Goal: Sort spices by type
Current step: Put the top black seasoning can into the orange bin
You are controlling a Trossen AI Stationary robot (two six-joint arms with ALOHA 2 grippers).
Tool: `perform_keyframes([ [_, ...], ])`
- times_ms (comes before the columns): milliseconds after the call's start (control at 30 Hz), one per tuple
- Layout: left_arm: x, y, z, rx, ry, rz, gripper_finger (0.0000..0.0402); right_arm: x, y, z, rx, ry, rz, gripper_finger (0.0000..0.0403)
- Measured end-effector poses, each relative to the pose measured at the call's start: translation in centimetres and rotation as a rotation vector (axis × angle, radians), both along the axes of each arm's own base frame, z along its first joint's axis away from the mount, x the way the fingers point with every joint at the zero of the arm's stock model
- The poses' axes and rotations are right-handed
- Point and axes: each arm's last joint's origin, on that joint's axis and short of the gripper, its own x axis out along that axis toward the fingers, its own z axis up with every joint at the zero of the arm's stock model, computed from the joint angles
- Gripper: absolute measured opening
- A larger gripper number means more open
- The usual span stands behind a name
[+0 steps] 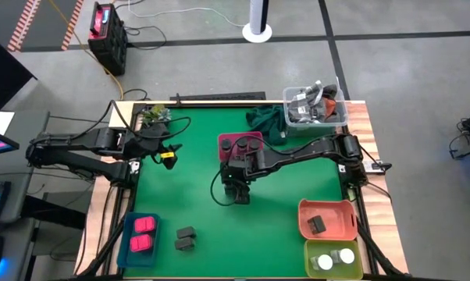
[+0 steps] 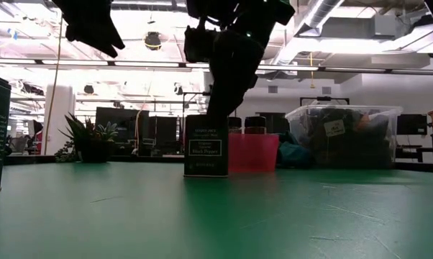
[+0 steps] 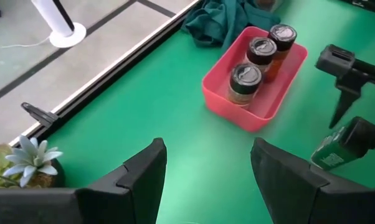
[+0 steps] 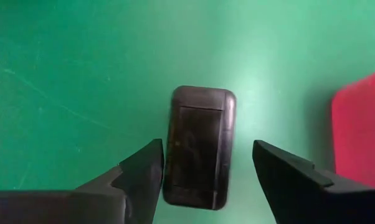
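- Directly under our right hand [image 4: 203, 171] stands a dark grey box [image 4: 199, 146], upright on the green desk [image 1: 297, 179]; its fingers are spread apart either side of the lid, and we cannot tell whether they touch it.
- From above, the lid's long axis runs along the gap between those fingers.
- Just beside the box sits a pink tray [image 1: 240, 144] with three dark brown jars [image 3: 245, 82] in a row.
- Behind it lie a teal cloth [image 1: 265, 119] and a clear tub [image 1: 315, 106] of clutter.
- We count two more dark boxes [image 1: 186, 238] at the desk's front, two pink packets [image 1: 143, 232] in a blue tray [image 1: 124, 243], one dark box in an orange tray [image 1: 329, 221], two white-capped jars [image 1: 334, 259] in a green tray [image 1: 311, 269].
- Our left hand [image 3: 203, 177] hovers open near a small plant [image 1: 154, 114].
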Motion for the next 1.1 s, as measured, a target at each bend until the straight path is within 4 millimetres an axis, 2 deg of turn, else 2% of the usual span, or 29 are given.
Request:
perform_keyframes([
  [100,0.0,0.0,0.0,0.018,0.008,0.0,0.0221,0.1,0.0,0.0,-0.013,-0.011,0.028,0.0245],
  [333,0.0,0.1,0.0,0.039,0.011,0.016,0.0221,0.3,-0.5,-0.5,-0.006,0.0,0.05,0.0157],
  [533,-0.1,0.1,0.0,0.046,0.014,0.018,0.0221,0.0,-0.4,-0.3,0.016,0.016,0.036,0.0155],
  [700,-0.1,0.1,0.0,0.046,0.014,0.019,0.0221,-1.0,-0.6,0.6,0.045,0.068,-0.022,0.018],
  [933,-0.1,0.1,0.1,0.05,0.014,0.022,0.0221,-3.7,-0.8,3.7,0.04,0.135,-0.037,0.0154],
  [1100,0.0,0.2,0.3,0.088,-0.004,0.058,0.0221,-6.2,-1.2,6.6,0.085,0.174,-0.168,0.0161],
])
